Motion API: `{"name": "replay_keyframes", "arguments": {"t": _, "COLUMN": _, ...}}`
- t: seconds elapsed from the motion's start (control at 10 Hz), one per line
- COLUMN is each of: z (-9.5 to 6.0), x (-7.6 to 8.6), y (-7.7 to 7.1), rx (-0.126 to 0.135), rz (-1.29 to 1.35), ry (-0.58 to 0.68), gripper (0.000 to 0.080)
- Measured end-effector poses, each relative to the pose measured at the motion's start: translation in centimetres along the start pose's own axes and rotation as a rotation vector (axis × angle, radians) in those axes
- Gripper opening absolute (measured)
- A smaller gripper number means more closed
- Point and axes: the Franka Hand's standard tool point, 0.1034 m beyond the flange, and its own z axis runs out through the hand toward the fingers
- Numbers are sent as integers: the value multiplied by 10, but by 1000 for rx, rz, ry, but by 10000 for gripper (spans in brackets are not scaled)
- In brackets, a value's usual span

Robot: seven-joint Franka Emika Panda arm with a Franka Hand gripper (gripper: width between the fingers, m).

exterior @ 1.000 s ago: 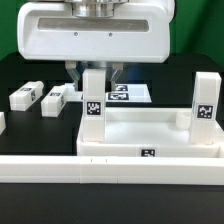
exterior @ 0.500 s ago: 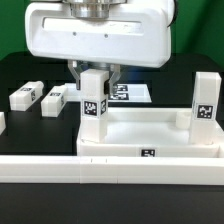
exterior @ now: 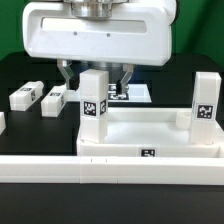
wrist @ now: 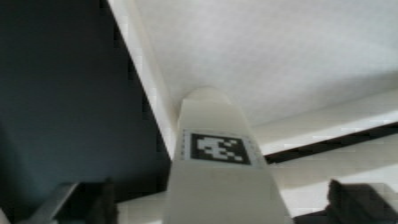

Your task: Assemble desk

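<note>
while the gripper (exterior: 96, 82) hangs over the near corner of the desk top (exterior: 150, 128) on the exterior view's left, its jaws stand wide apart and hold nothing: the fingers (exterior: 66, 80) flank an upright leg (exterior: 95, 100), with a gap on each side

that leg stands in the corner socket with its tag facing the near side, and the wrist view shows the opposite tagged face rising between the two dark fingertips

a second leg (exterior: 204, 100) stands upright at the near corner on the exterior view's right

the desk top lies flat on the black table (exterior: 40, 70), rim up, a small tag on its near wall

two loose legs (exterior: 25, 96) lie on the table, well apart from the top on the exterior view's left

the marker board (exterior: 132, 94) lies just behind the gripper, and a long low rail (exterior: 60, 172) runs along the near side
</note>
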Motion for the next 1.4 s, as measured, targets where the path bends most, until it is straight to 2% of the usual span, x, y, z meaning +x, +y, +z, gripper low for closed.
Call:
{"name": "replay_keyframes", "arguments": {"t": 0.7, "z": 1, "x": 1, "y": 3, "rx": -4, "rz": -671, "ry": 0, "gripper": 648}}
{"name": "replay_keyframes", "arguments": {"t": 1.4, "z": 1, "x": 2, "y": 10, "rx": -28, "rz": -1191, "ry": -16, "gripper": 648}}
